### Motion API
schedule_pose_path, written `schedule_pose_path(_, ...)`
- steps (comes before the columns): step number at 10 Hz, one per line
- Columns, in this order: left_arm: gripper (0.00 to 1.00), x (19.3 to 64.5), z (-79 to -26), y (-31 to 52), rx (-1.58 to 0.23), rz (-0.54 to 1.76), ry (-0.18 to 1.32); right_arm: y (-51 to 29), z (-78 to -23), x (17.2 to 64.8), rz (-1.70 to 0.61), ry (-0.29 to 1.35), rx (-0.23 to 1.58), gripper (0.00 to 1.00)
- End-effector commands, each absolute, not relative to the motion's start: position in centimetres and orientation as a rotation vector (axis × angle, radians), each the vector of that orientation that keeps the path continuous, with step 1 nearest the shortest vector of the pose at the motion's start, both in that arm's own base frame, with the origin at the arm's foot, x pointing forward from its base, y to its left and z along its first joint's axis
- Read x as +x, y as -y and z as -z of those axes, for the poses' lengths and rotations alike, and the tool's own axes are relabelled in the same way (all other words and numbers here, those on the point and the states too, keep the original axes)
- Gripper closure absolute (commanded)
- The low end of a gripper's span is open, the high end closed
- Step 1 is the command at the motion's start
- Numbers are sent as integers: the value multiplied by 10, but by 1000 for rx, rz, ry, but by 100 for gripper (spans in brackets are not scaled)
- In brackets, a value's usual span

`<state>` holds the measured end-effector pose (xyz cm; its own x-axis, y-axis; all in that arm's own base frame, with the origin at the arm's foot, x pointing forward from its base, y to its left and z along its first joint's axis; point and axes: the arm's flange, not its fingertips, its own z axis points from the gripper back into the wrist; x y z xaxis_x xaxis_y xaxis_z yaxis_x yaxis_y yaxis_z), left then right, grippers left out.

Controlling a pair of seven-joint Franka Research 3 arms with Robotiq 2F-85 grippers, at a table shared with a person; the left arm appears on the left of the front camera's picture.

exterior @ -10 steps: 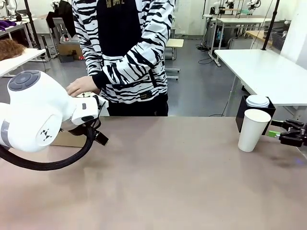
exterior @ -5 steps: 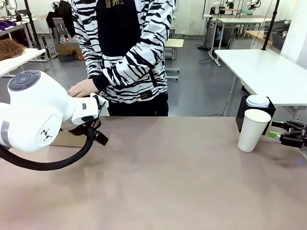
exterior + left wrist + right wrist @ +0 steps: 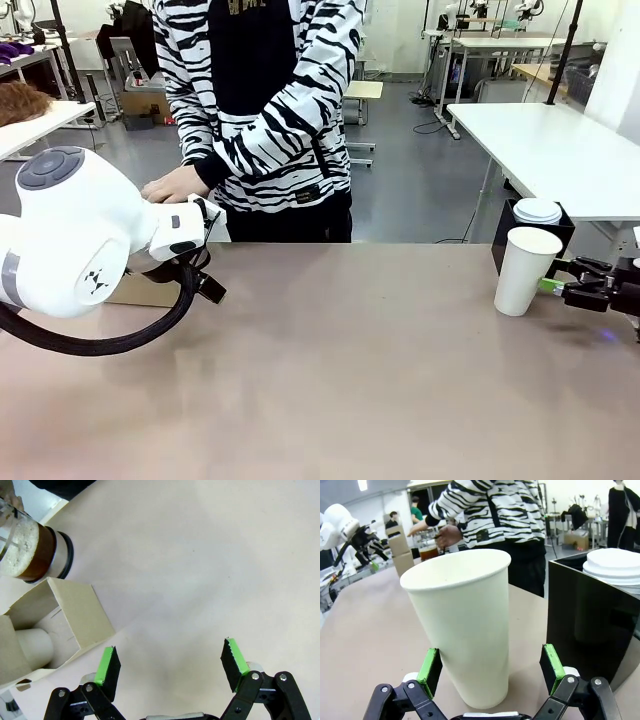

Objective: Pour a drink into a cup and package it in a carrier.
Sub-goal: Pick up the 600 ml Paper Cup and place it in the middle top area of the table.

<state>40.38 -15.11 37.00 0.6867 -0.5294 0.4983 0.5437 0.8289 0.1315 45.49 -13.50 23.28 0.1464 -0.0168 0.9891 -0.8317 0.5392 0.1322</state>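
The tall white cup [image 3: 527, 271] stands empty at the table's right end. My right gripper [image 3: 562, 279] is open just right of it. In the right wrist view the cup [image 3: 465, 625] rises close ahead of the open gripper [image 3: 491, 670], with one green pad on each side of its lower part and the left one touching. A glass pitcher of dark brown drink [image 3: 31, 550] stands beside the brown cardboard carrier [image 3: 57, 625] in the left wrist view. My left gripper [image 3: 170, 664] hangs open over bare table next to the carrier. The person's hand [image 3: 447, 535] rests at the pitcher [image 3: 427, 548].
A black square box [image 3: 507, 240] holding a stack of white lids stands right behind the tall cup. My bulky left arm [image 3: 70, 240] covers much of the carrier [image 3: 140, 291] in the front view. The person in a striped top [image 3: 265, 110] stands at the far edge.
My right gripper has slid left, bringing its open fingers up to the tall cup. The person's hand near the pitcher has shifted slightly. The left arm has stayed put.
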Motion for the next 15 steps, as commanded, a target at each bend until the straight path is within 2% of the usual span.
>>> schedule_pose_path(1, 0, 404, -370, 151, -28, 602, 550, 127, -233, 453, -734, 1350, 837, 0)
schedule_pose_path(15, 0, 404, -370, 151, -28, 602, 550, 68, -232, 481, -770, 1306, 936, 0)
